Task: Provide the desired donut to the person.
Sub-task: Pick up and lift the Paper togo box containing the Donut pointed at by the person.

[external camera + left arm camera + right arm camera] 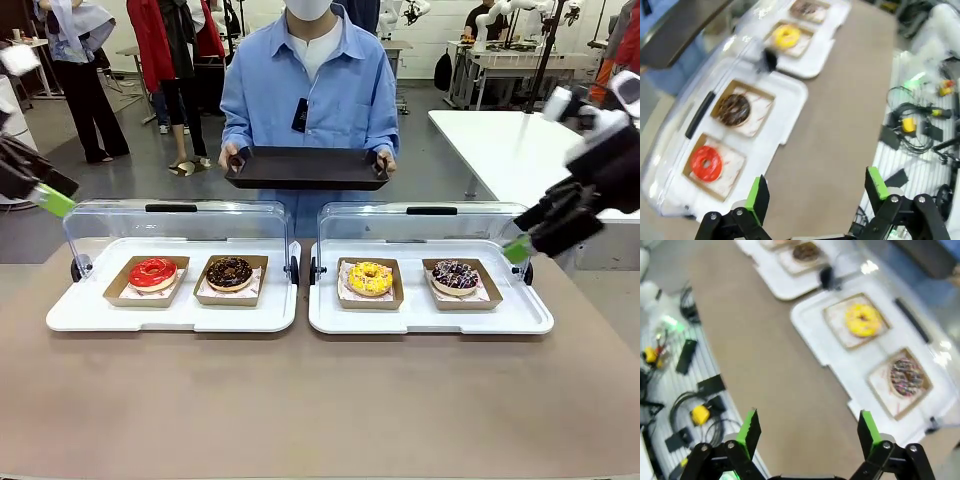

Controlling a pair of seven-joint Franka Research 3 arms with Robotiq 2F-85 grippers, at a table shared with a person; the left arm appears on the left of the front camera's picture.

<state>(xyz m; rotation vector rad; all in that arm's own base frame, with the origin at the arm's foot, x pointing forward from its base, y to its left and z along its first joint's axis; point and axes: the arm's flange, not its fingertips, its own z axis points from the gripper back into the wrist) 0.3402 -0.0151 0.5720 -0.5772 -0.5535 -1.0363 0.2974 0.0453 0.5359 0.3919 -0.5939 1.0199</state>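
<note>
While the left pincer [817, 190] and right pincer [809, 425] are seen released and empty, the red-glazed ring donut [706, 163] and chocolate ring donut [734, 109] are found ahead of the left one, and the yellow-iced donut [862, 320] and sprinkled dark donut [906, 376] ahead of the right. Beyond them, a black rectangular tray [306, 168] is held by the person [310, 90].

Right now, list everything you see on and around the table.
table: one, tan, front.
left case: one, white, lid up.
right case: one, white, lid up.
red donut: one, red, left case.
chocolate donut: one, brown, left case.
yellow donut: one, yellow, right case.
sprinkled donut: one, dark, right case.
tray: one, black, held at far side.
person: one, blue shirt, far side.
left gripper: one, black-green, open, left.
right gripper: one, black-green, open, right.
</note>
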